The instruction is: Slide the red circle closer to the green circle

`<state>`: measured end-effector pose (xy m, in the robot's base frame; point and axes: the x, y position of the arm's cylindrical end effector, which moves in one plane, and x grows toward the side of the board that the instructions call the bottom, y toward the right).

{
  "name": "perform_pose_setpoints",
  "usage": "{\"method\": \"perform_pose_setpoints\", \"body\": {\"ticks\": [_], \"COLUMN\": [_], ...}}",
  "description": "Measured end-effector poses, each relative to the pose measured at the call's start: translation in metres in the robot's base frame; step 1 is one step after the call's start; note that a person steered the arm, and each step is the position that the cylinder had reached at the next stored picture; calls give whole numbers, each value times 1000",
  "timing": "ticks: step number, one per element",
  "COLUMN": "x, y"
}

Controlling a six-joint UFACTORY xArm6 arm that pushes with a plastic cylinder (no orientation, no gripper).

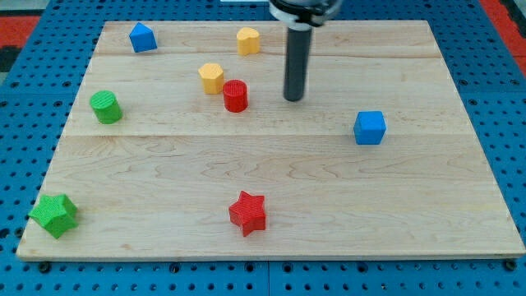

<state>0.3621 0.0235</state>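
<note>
Camera view: wooden board (271,177) filling most of the frame, laid on a blue pegboard surface (493,99). Dark rod coming down from the top centre, ending in my tip (293,99) on the board in the upper middle. No jaws on this tool (a plain rod only), nothing held, nothing touched at the tip.

Red circle (235,95) just left of my tip, near but apart, a clear strip of wood between them. Yellow block (211,78), roughly hexagonal, just up and left of the red circle, close beside it; whether touching cannot be told. Green circle (106,107) well to the left, at the left-middle of the board, a little lower in the frame than the red circle and well apart from it.

Second yellow block (248,40) near the top edge, up and left of the rod. Blue block (142,37) with a peaked top in the upper left. Blue cube (370,127) at the right-middle, well apart from my tip. Red star (248,213) at the bottom centre. Green star (55,215) in the lower-left corner, near the board's edge.
</note>
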Motion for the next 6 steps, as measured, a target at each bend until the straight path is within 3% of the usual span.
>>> {"method": "perform_pose_setpoints", "body": {"ticks": [1,2,3,4,5,6], "x": [15,64,76,47,31,46], "y": [-70,-103,-106,-75,-141,-213]}}
